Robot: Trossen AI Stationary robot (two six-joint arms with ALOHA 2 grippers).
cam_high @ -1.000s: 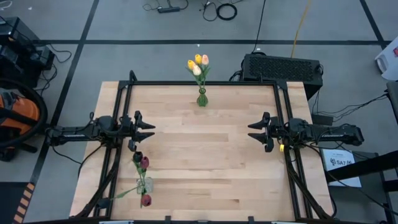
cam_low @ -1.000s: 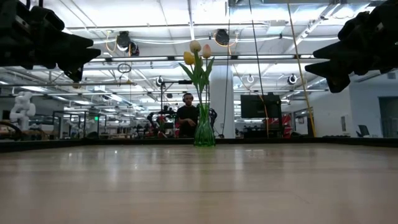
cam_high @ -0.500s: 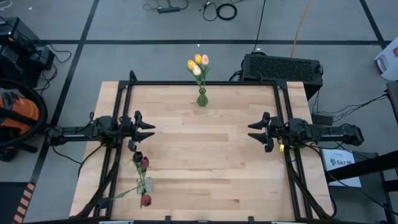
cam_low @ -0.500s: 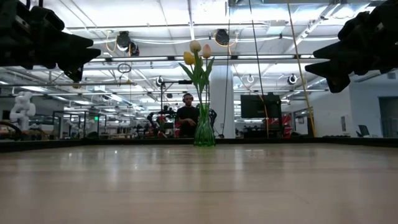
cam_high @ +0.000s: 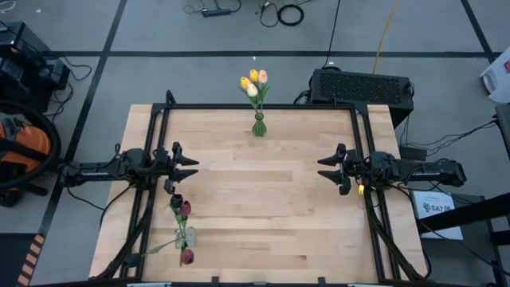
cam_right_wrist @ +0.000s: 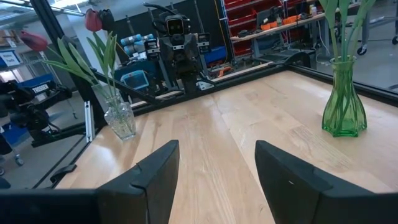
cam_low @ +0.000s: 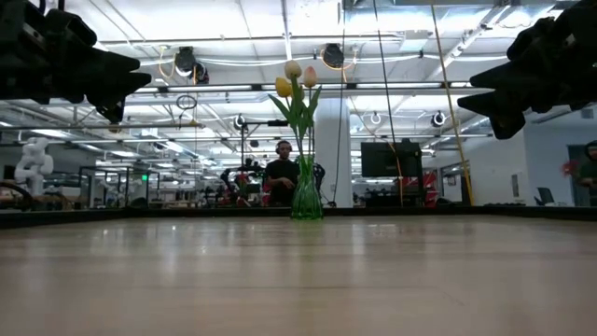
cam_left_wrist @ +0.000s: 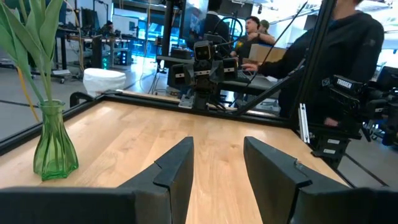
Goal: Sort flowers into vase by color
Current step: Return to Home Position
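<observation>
**Left hand** (cam_high: 191, 167): I am keeping it parked above the left side of the surface (cam_high: 263, 207). Its fingers are spread apart with nothing between them, and it is pointing across at the other arm.

**Right hand** (cam_high: 324, 168): I am mirroring that pose over the right side, fingers likewise parted and carrying nothing.

Across the last second neither arm is shifting in any view, and both are sitting exactly where they were. I am therefore reading the retreat to the rest pose as finished rather than under way.

**Outward from the hands:**
- The green vase (cam_high: 258, 126) is standing upright at the far edge, midway between the arms. It is holding the pale flowers (cam_high: 253, 82), yellow and peach-pink heads together.
- The transparent vase (cam_high: 184, 237) is standing near the front edge on the left arm's side. It is holding the dark flowers (cam_high: 181, 207), near-black and deep red, with one red head drooping low toward the front edge.
- No stem is lying loose on the surface.

**Change:** the only one I am noting is off the surface. A person (cam_low: 590, 173) is appearing at the right margin of the low view, well behind the rig. For the task, I am judging that nothing is remaining to pick and the sort is complete.
</observation>
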